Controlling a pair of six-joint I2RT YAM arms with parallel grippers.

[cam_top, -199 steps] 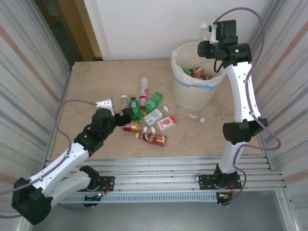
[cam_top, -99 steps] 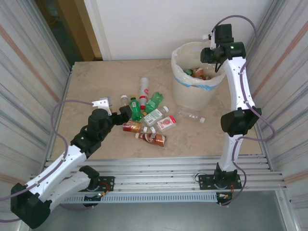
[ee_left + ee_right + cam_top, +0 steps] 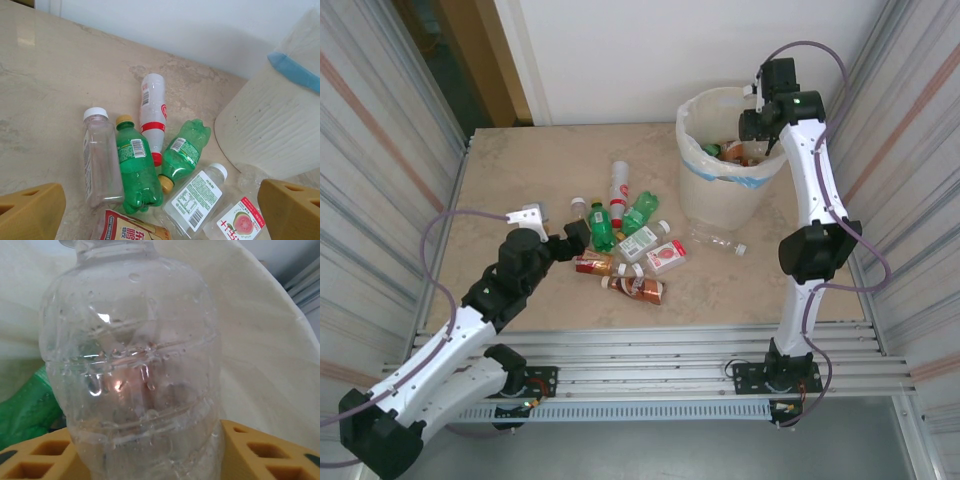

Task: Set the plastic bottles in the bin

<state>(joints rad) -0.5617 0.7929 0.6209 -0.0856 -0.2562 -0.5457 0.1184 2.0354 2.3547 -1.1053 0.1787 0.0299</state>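
Right wrist: clear bottle [image 3: 135,365] within right hand [image 3: 145,462] above bin [image 3: 260,330], clamping uncertain; left wrist: left hand [image 3: 160,212] wide apart.

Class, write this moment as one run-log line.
left claw: open, facing loose bottles | right claw: over bin, clear bottle between fingers

Wide-open tabletop [image 3: 530,165] at far left, plus a bare strip along the near edge. Mid-table it's crowded: the bottle pile [image 3: 625,245] lies tight, with the white-capped clear bottle [image 3: 100,160] right against the green bottle [image 3: 134,167] and free table only on its left. A lone clear bottle [image 3: 718,241] lies at the foot of the bin [image 3: 720,200], pinching the lane between pile and bin. Over the bin's far-right rim sits the right gripper [image 3: 758,100], a ribbed bottle [image 3: 135,365] between its fingers [image 3: 250,450]. The rest of the mouth is open, and corrugated walls [image 3: 380,170] hem both sides.
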